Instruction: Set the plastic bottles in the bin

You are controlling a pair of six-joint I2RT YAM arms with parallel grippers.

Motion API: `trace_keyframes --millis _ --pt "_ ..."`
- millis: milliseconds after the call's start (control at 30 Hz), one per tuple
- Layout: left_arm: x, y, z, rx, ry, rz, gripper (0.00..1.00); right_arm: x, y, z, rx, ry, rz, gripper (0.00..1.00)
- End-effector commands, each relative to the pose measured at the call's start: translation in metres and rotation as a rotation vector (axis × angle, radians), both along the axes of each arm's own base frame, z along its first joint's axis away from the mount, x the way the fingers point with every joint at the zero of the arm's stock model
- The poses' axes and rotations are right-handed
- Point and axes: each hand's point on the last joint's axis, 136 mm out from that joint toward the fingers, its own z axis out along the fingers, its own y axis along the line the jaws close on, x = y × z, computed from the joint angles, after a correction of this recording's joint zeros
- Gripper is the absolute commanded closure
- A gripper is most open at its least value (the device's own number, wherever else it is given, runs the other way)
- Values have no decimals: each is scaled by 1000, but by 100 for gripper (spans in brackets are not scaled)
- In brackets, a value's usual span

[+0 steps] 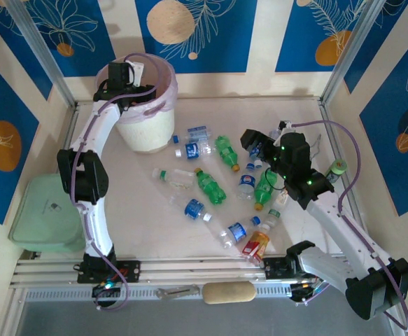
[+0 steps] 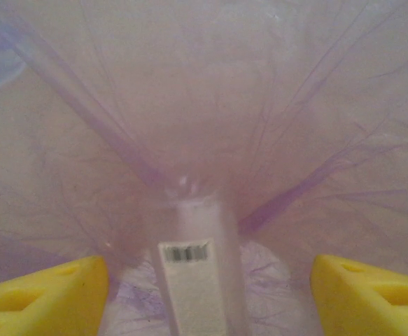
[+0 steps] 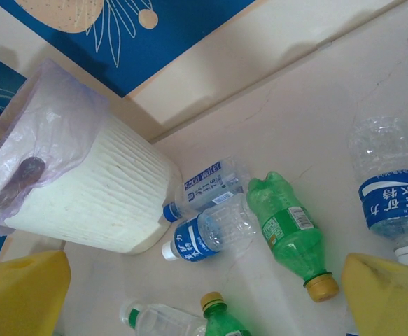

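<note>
My left gripper [image 1: 122,75] hangs over the mouth of the bin [image 1: 148,124], a white bucket with a lilac bag liner. In the left wrist view its yellow fingers [image 2: 57,294] stand wide apart, open [image 2: 207,274]. A clear bottle with a barcode label [image 2: 193,276] lies between them, touching neither, down in the liner [image 2: 204,105]. Several plastic bottles lie on the table: green ones [image 1: 209,186], blue-labelled ones [image 1: 190,149] and a red-orange one [image 1: 257,245]. My right gripper [image 1: 258,145] hovers open [image 3: 210,301] above a green bottle [image 3: 291,234] and a blue-labelled one [image 3: 207,234] beside the bin [image 3: 99,203].
A pale green tray [image 1: 46,213] sits off the table's left edge. A tan roll [image 1: 229,292] lies on the front rail. A dark cylinder with a green top [image 1: 337,169] stands by the right wall. Metal frame posts rise at both back corners.
</note>
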Motion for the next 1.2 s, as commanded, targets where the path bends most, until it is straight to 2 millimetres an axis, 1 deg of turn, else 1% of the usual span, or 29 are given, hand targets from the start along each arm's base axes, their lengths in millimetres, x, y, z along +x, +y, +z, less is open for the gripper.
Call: trace_keyframes --millis 0,133,233,367,433,533,600,733,833,900,1000,1067,1167 --pt "1 5 5 -12 -15 20 23 -2 -4 -1 -4 2 -20 0" --pt "-2 6 18 -21 -35 25 23 -1 -5 -6 -22 19 -18 0" --pt "-7 6 33 -31 -58 29 21 1 -3 -15 -46 51 -10 0" --pt "-19 6 64 -59 -107 28 11 4 3 -31 -88 134 24 0" --pt "-27 4 84 -84 -137 16 0 4 5 -42 -108 183 35 0" --pt "-44 -3 111 -139 -171 -17 0 4 7 -58 -140 255 50 0" --pt "-56 -9 124 -187 -185 -42 0 3 9 -69 -160 299 60 0" --pt "-87 -20 141 -295 -198 -94 0 -2 12 -91 -205 403 79 1" --pt "-116 -36 153 -433 -217 -172 0 -4 15 -105 -236 468 92 1" --pt "-137 -47 156 -535 -217 -229 0 -5 19 -115 -265 509 103 2" --pt "-166 -62 148 -673 -188 -297 0 -3 23 -131 -326 577 113 6" --pt "-182 -68 137 -712 -159 -317 0 -2 26 -142 -361 624 119 9" --pt "-203 -69 110 -676 -86 -283 0 -3 24 -160 -431 686 103 11"
